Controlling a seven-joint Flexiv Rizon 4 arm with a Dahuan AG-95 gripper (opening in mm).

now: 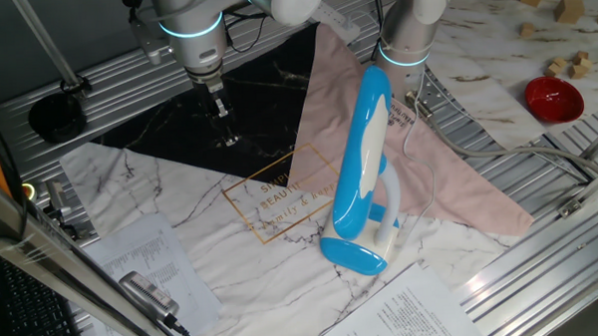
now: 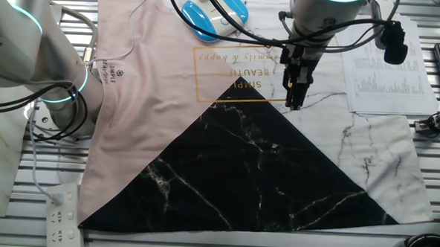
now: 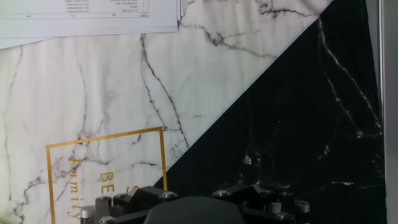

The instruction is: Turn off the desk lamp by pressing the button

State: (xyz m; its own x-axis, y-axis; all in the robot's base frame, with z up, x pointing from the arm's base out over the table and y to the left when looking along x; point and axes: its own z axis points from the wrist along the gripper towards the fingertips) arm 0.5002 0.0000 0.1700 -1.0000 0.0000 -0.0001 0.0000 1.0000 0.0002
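Observation:
The desk lamp (image 1: pixel 363 151) stands upright on the marble-pattern cloth, with a long sky-blue and white head, a white looped arm and a blue oval base (image 1: pixel 352 256). Its base end also shows at the top edge of the other fixed view (image 2: pixel 210 11). I cannot make out its button. My gripper (image 1: pixel 224 126) hangs pointing down over the edge between the black and white parts of the cloth, well left of the lamp and apart from it; it also shows in the other fixed view (image 2: pixel 292 93). Both fixed views show its fingertips clearly. The hand view shows cloth and printed papers, not the lamp.
A pink cloth (image 1: pixel 449 173) lies behind and right of the lamp. A second arm's base (image 1: pixel 406 40) stands behind the lamp. A red bowl (image 1: pixel 553 97) and wooden blocks (image 1: pixel 552 0) are far right. Printed papers (image 1: pixel 434 313) lie at the front. A power strip (image 2: pixel 62 217) lies by the table edge.

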